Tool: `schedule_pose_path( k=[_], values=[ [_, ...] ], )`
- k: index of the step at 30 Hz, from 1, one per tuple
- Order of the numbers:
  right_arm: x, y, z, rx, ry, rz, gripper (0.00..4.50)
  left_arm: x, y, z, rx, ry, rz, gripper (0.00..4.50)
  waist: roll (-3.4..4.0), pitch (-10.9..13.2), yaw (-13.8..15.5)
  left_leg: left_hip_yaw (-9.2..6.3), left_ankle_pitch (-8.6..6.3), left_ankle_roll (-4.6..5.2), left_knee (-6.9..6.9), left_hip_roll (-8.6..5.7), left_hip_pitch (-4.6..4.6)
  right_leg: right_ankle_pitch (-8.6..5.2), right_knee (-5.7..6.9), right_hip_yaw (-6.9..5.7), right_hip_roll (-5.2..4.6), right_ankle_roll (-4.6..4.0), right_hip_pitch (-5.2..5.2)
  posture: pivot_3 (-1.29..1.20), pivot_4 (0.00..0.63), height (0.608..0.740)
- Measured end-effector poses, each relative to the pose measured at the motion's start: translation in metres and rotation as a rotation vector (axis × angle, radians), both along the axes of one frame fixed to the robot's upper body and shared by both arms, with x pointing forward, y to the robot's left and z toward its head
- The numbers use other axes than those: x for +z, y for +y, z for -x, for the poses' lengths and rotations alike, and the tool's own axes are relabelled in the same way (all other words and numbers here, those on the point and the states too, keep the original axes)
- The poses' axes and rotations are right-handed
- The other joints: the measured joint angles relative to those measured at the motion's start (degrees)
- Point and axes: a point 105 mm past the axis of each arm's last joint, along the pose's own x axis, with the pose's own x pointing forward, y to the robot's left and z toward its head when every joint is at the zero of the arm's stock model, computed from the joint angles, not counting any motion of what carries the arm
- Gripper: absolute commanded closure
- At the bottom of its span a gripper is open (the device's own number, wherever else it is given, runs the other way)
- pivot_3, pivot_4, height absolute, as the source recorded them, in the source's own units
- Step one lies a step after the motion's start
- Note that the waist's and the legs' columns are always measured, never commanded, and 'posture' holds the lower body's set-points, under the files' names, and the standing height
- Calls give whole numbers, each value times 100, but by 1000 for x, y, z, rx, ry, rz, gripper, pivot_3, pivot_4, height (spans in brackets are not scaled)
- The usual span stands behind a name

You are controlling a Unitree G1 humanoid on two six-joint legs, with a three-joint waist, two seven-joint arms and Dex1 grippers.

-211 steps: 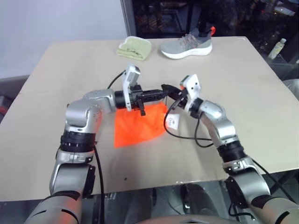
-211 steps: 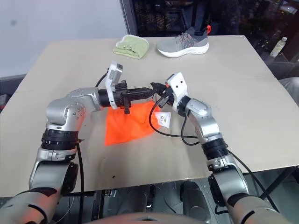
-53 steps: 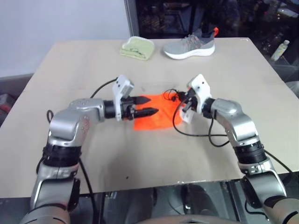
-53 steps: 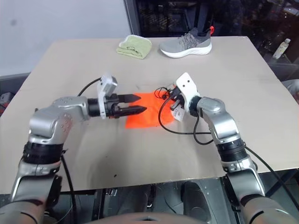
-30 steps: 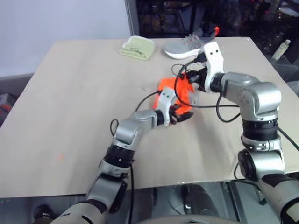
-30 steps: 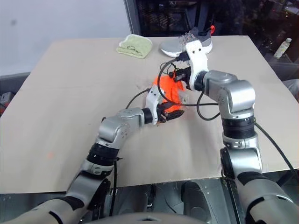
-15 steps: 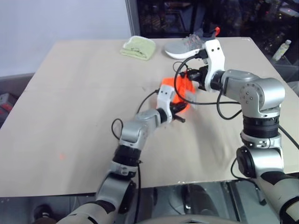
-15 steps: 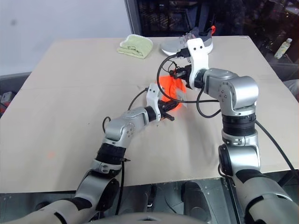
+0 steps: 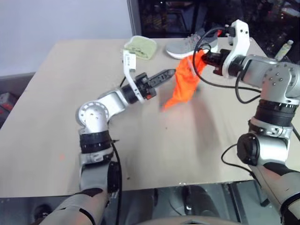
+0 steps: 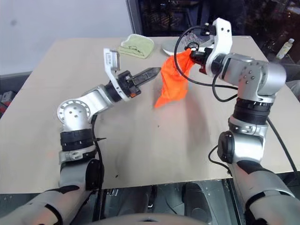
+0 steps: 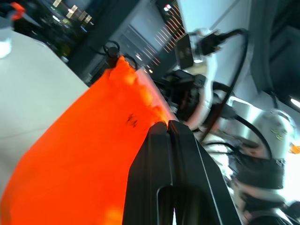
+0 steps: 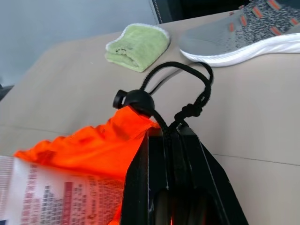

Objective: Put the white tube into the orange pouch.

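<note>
The orange pouch (image 9: 183,85) hangs in the air over the table's far middle. My right gripper (image 9: 205,59) is shut on its gathered mouth and black cord (image 12: 187,110). In the right wrist view a white label (image 12: 51,190), with red print, lies against the orange fabric just below the mouth. I cannot see the white tube. My left gripper (image 9: 172,72) is shut with nothing in it. It points at the pouch's upper left side, its tips just short of the fabric. The left wrist view shows those shut fingertips (image 11: 167,124) in front of the pouch (image 11: 79,154).
A folded light-green cloth (image 9: 141,47) and a grey shoe (image 9: 187,47) lie at the far edge of the beige table (image 9: 61,89), behind the pouch. A small pale bottle (image 9: 282,48) stands off the table at the far right.
My right gripper has lifted the pouch off the table, up and to the right. My left gripper has closed, let go of the pouch and risen to its left.
</note>
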Motion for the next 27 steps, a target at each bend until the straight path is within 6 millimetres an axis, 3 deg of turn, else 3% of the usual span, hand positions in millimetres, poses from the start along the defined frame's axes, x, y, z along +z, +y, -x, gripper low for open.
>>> schedule_pose_path(
  k=[3, 7, 9, 12, 16, 18, 19, 23, 27],
  values=[
    [6, -15, 0, -42, -9, -15, 4500, 11, 16, -15, 71, -24, -23, 4453, 0, 0, 5, 6, 0, 0, -6, -1, 4, 0, 1, -4, 1, 0, 0, 0, 150, 740],
    [4, -17, -5, -49, 14, -15, 4500, 27, 20, -33, 109, -90, -71, 4453, 2, 2, -6, 37, 0, 0, -7, -4, 3, 0, 3, 2, 1, 0, -4, 0, 150, 740],
    [15, -20, -8, -61, -9, -21, 4500, 31, 22, -38, 120, -114, -92, 4453, 8, 5, -17, 51, 1, 0, -18, -3, 4, 0, 0, 13, -1, 0, -10, 0, 150, 740],
    [29, -13, -5, -45, -61, 1, 4500, 15, 23, -40, 133, -110, -165, 4453, 9, 4, -78, 54, 2, -2, -33, 7, 4, 0, 1, 15, 2, 0, -11, 0, 150, 740],
    [19, 7, -5, 6, -30, -7, 4500, -36, -8, -21, 39, -77, -278, 3366, 9, 4, -145, 57, 6, -10, -39, 21, -16, 0, 7, 49, -5, 1, -45, 0, 150, 740],
    [17, 9, -6, 0, -17, -23, 4500, -47, -25, -10, 19, -88, -310, 2327, 8, 5, -132, 59, 6, -9, -33, 22, -34, 1, 11, 53, -8, 1, -64, 0, 150, 740],
    [16, 9, -7, -5, -13, -34, 4500, -48, -33, -6, 24, -103, -317, 2043, 8, 5, -113, 60, 6, -9, -32, 21, -41, 1, 21, 56, -10, 1, -73, 0, 150, 740],
    [19, 14, -6, -5, 1, -77, 4500, -47, -51, 7, 36, -174, -366, 2043, 8, 5, -96, 66, 1, -2, -29, 22, -42, 1, 25, 60, -9, 1, -85, 0, 150, 740],
    [23, 22, -2, 0, 8, -105, 4500, -46, -53, 5, 82, -172, -374, 2043, 8, 4, -99, 69, -7, 14, -28, 21, -29, 1, 27, 60, -7, 1, -82, 0, 150, 740]
  ],
)
